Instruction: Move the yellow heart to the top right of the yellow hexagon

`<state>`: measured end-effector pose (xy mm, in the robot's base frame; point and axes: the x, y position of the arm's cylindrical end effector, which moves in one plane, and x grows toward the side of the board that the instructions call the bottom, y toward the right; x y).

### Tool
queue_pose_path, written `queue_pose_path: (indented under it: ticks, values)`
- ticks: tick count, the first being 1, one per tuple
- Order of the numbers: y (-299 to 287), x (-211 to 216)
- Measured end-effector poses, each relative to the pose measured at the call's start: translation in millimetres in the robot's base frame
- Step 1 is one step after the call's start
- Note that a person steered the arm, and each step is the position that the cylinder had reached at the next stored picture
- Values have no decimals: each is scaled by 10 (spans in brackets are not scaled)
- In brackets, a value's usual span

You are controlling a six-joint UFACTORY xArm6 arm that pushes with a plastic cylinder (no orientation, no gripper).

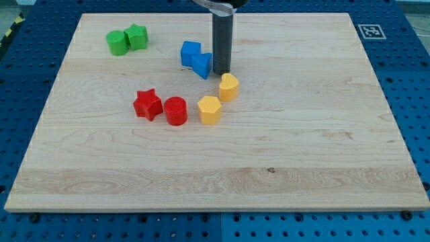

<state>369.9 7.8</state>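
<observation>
The yellow heart [228, 87] lies near the middle of the wooden board [309, 134]. The yellow hexagon [209, 109] lies just below and left of it, with a small gap between them. My tip [222, 72] is at the lower end of the dark upright rod. It stands just above the yellow heart, close to its upper edge, and right beside the blue triangle [201, 65] on its right. I cannot tell if the tip touches the heart.
A blue block [191, 52] sits up-left of the blue triangle. A red star [148, 104] and a red cylinder [176, 111] lie left of the hexagon. Two green blocks [126, 39] sit at the top left. A fiducial marker [370, 31] is at the board's top right corner.
</observation>
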Motion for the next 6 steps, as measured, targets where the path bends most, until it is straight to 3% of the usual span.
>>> queue_pose_path:
  ticks: [6]
  values:
    - [-1,319]
